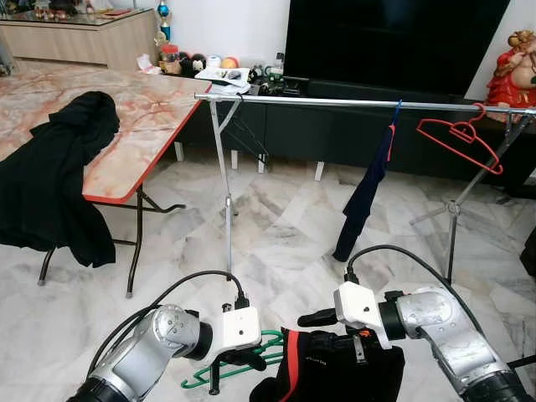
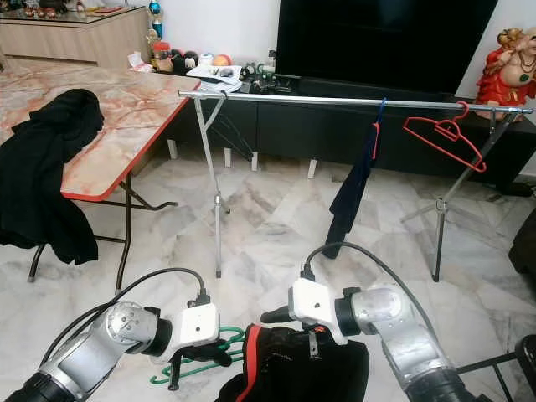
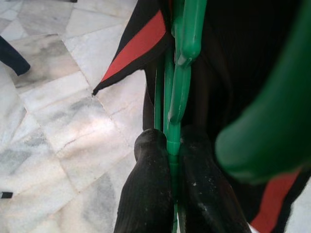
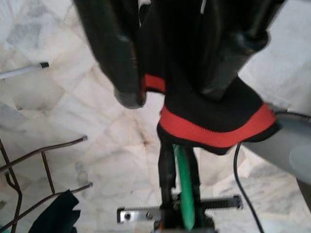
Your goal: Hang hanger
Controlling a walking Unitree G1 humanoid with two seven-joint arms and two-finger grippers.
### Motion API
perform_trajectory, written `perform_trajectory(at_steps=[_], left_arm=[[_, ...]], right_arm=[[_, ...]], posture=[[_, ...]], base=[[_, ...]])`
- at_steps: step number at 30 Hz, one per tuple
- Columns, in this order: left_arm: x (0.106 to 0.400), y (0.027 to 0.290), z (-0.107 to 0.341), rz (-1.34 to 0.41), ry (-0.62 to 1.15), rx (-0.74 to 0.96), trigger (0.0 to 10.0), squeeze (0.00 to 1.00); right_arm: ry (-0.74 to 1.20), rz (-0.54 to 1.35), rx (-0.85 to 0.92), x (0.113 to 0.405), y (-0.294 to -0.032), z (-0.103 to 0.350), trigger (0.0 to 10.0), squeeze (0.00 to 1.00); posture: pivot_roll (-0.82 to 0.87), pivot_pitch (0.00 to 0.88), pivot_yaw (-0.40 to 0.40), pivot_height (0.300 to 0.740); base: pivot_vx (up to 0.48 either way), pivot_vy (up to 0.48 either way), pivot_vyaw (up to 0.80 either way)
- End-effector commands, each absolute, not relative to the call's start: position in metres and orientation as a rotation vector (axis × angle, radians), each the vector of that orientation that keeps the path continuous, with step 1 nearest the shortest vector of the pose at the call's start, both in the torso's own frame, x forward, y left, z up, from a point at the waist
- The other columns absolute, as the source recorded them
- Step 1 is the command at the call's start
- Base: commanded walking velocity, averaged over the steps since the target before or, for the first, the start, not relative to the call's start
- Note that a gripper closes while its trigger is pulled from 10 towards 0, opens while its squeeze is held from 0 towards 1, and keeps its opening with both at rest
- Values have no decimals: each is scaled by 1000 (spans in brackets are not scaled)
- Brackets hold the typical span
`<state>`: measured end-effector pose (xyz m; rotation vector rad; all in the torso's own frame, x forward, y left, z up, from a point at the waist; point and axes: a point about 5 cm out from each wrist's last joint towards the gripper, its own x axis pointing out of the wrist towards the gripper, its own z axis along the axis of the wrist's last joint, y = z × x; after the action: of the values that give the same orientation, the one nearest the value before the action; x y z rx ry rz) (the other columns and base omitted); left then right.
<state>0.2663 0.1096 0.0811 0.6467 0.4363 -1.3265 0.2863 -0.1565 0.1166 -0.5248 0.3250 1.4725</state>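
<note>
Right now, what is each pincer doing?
Left pincer: shut on the green plastic hanger.
Right pincer: open at the black garment with red trim.

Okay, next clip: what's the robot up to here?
It is holding a green hanger with a black, red-trimmed garment on it, low in front of itself. The left gripper is pinched on the hanger, and the right gripper is open at the garment's fabric. Ahead, the metal clothes rail already carries a dark blue garment and an empty red hanger. The black garment is not hung yet.
</note>
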Motion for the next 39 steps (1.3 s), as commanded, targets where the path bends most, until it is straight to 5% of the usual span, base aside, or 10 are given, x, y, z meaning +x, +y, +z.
perform_trajectory(at_steps=[1,11,13,14,15,16,33,34,35,39], left_arm=[[267,113,83,-1312,434,621,0,0],[269,118,81,-1275,430,609,0,0],[270,116,82,-1276,426,606,0,0],[270,115,83,-1278,420,599,0,0],[270,115,83,-1278,417,594,0,0],[270,116,84,-1278,414,588,0,0],[271,171,100,-1188,461,535,0,0],[272,171,103,-1189,452,528,0,0],[272,171,107,-1200,440,520,0,0],[272,169,117,-1261,420,521,0,0]], right_arm=[[295,1465,-546,289,-163,129,10000,1000],[324,1397,-527,286,-180,126,10000,1000],[341,1403,-526,283,-181,122,10000,922],[352,1411,-526,280,-181,120,10000,392],[356,1412,-527,279,-182,119,10000,392],[361,1400,-541,279,-184,118,10000,0],[457,1002,-566,283,-278,131,10000,0],[467,1019,-550,281,-278,128,10000,365],[481,1047,-522,277,-277,125,10000,1000],[509,1096,-497,271,-274,115,10000,1000]], posture=[[-8,0,-73,740],[-19,0,-77,740],[-17,0,-78,740],[-18,0,-78,740],[-18,0,-78,740],[-20,0,-79,740],[-30,0,-65,740],[-27,0,-66,740],[-26,0,-66,740],[-20,0,-67,740]], base=[[0,0,0],[0,0,0],[0,0,0],[0,0,0],[0,0,0],[0,0,0],[0,0,0],[0,0,0],[0,0,0],[0,0,0]])
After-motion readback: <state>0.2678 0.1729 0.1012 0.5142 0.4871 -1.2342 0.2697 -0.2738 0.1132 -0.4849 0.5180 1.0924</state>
